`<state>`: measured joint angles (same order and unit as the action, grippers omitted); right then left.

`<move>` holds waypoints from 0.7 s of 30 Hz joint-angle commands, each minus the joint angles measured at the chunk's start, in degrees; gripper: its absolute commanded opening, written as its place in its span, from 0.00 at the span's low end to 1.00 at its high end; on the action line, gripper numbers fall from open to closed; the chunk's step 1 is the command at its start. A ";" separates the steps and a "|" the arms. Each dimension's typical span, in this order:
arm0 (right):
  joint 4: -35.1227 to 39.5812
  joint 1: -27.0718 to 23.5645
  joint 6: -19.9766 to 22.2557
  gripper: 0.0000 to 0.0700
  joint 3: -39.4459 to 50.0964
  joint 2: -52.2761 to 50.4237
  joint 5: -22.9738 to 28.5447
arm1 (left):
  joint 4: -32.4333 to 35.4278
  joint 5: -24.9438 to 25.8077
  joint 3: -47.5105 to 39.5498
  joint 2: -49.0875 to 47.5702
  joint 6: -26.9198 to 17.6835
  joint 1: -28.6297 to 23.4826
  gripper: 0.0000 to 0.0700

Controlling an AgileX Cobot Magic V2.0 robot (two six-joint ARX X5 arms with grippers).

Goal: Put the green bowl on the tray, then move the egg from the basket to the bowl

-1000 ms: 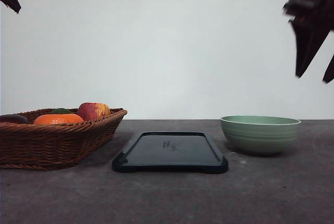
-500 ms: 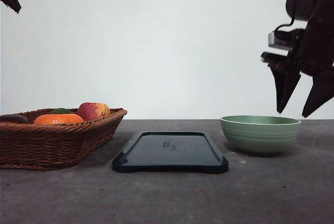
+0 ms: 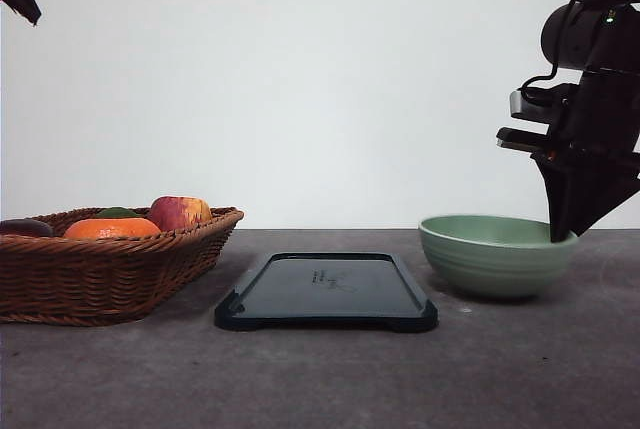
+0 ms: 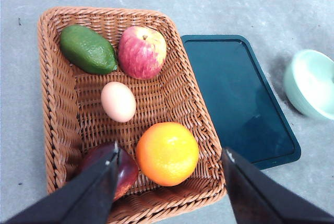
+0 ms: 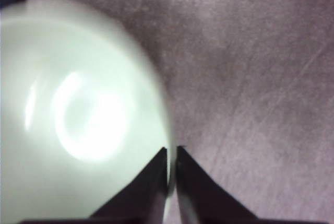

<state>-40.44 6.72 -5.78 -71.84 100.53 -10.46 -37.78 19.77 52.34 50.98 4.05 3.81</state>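
Now my right pincer [image 5: 171, 153] is nearly closed, its tips pinching the green bowl [image 3: 495, 254] by its right rim. I judge the grasp made; next comes a lift and a carry left to the tray [image 3: 326, 292], beside it on the counter [image 3: 320, 379]. My left pincer [image 4: 169, 158] hangs wide open, empty, above the basket [image 4: 52, 93], where the egg [image 4: 118, 101] waits.

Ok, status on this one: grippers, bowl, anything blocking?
Right gripper shut on bowl rim, bowl on table beside tray. Left gripper open above basket, egg inside. Tray bare, nothing blocking.
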 commanded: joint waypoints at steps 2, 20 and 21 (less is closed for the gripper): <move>-2.34 0.11 0.48 0.00 -2.65 0.30 0.00 | 0.55 0.28 1.31 0.33 0.02 0.07 0.56; -15.37 8.86 -0.23 0.00 -21.60 -0.62 -4.45 | 0.54 0.26 1.31 0.33 -0.02 0.07 0.56; -14.75 9.78 -0.55 0.00 -21.91 -0.39 -4.44 | 0.55 0.26 1.31 0.33 -0.03 0.07 0.56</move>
<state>-55.94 15.72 -5.84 -92.11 99.24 -14.81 -37.76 19.77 52.34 50.98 4.05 3.81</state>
